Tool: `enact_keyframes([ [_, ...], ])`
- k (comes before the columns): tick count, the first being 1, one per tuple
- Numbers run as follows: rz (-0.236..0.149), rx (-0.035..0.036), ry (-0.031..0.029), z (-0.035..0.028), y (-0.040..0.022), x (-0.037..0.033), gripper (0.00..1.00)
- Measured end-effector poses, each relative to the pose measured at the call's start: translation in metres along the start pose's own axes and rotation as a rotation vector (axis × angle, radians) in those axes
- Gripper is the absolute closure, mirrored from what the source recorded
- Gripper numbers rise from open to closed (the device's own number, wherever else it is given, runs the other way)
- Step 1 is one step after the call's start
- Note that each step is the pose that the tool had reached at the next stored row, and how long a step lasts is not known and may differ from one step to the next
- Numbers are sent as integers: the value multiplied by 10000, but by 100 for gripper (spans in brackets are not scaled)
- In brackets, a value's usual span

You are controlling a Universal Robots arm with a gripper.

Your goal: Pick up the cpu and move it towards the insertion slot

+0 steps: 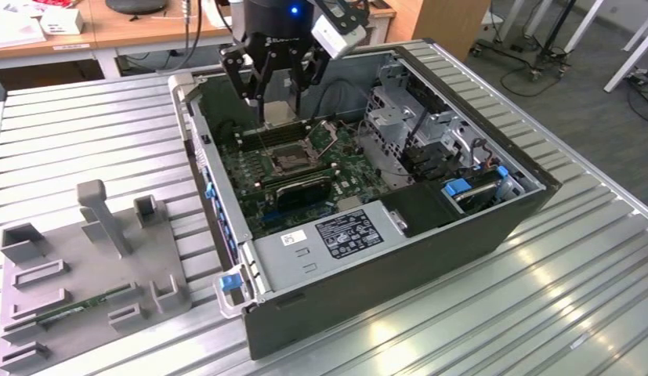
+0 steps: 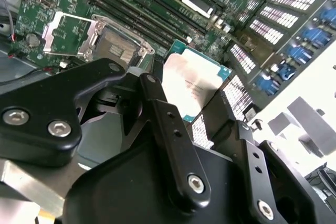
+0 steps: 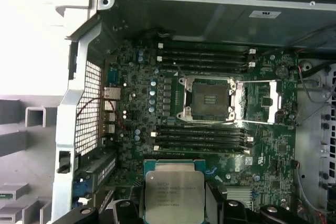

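Slatted metal table (image 1: 83, 133), wide and silvery, under everything in the exterior view. On it, an open dark computer case (image 1: 407, 258) lying on its side, interior facing up. Inside the case, a green motherboard (image 1: 263, 182) (same board in the first wrist view (image 3: 131, 103) and the second wrist view (image 2: 47, 3)). Toward the exterior view's left, well apart from the case, a grey tray (image 1: 52, 313) with raised posts and rectangular recesses, a long thin green memory stick (image 1: 78, 307) lying in one of them. Near the case's front edge, a grey power supply box (image 1: 334, 243) with a printed label. Above the far end of the board, the black gripper (image 1: 279, 100) hung from the arm, also seen in the second wrist view (image 2: 197, 106) and the first wrist view (image 3: 174, 211). Fingers pinched on the cpu (image 2: 190, 85), one on each opposite edge, pale silvery top showing between them; the same chip held in the first wrist view (image 3: 174, 195) and just visible between the fingers in the exterior view (image 1: 279, 117). Held clear above the board, not touching it. Insertion slot (image 3: 210, 98) at the middle of the board, metal frame flipped open, dark socket bare; also in the second wrist view (image 2: 113, 43) and the exterior view (image 1: 287, 160). Cpu near the slot but off to one side of it, long black memory slots (image 3: 202, 137) between the two
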State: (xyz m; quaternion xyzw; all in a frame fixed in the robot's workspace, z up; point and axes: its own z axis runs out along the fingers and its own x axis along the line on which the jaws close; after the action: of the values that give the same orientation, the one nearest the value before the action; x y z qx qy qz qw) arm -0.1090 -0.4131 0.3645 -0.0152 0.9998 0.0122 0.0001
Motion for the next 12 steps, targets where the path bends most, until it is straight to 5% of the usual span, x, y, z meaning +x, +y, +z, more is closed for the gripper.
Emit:
enact_keyframes([
  [12, 1, 0, 0, 21, 258, -10, 45],
])
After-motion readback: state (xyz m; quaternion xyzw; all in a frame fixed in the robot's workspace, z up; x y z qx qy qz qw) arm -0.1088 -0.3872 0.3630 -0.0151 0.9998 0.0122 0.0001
